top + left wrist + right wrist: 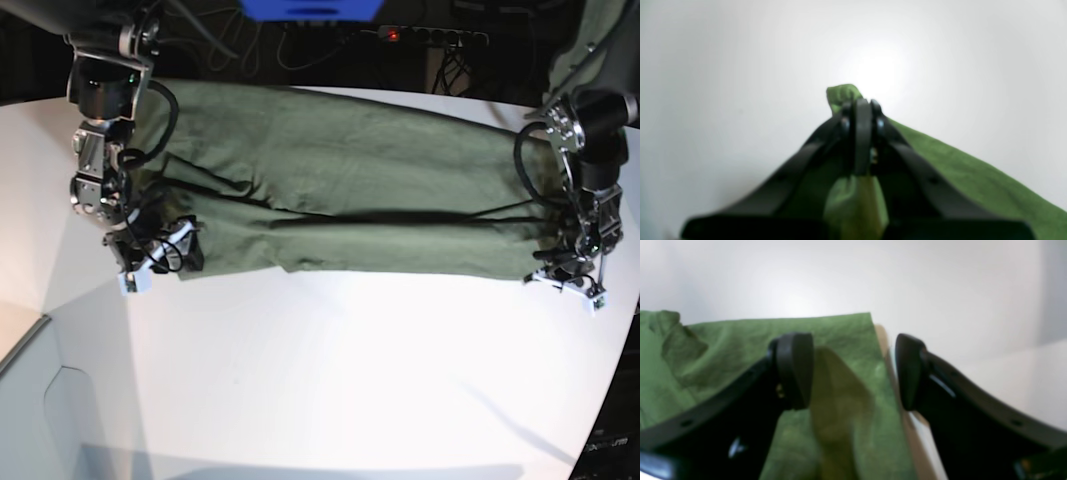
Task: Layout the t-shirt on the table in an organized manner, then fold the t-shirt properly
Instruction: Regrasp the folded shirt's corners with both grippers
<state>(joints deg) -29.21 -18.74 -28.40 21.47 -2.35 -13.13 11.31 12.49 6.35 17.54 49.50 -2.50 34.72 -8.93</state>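
An olive-green, wrinkly cotton t-shirt (350,190) lies stretched in a long band across the upper half of the base view, on the large smooth white table (330,370) with its curved edge, and we see a dark crease running along its middle.

At the right end of the band, our left gripper (861,111) has its black jaws pressed together on a bunched corner of the t-shirt (973,176); in the left wrist view a small tuft of green fabric pokes out just beyond the closed tips, and the cloth trails away toward the lower right of that frame, over the table (740,66).

At the left end, our right gripper (853,370) stands with its two black fingers (795,368) spread wide. In the right wrist view one finger sits over the t-shirt (740,340) and the other over the bare table (940,290), with the fabric's straight edge running between them; nothing is caught in the jaws. In the base view this gripper (150,262) sits low at the shirt's lower left corner.

Black cables and a blue object (310,8) show at the dark top edge of the base view.
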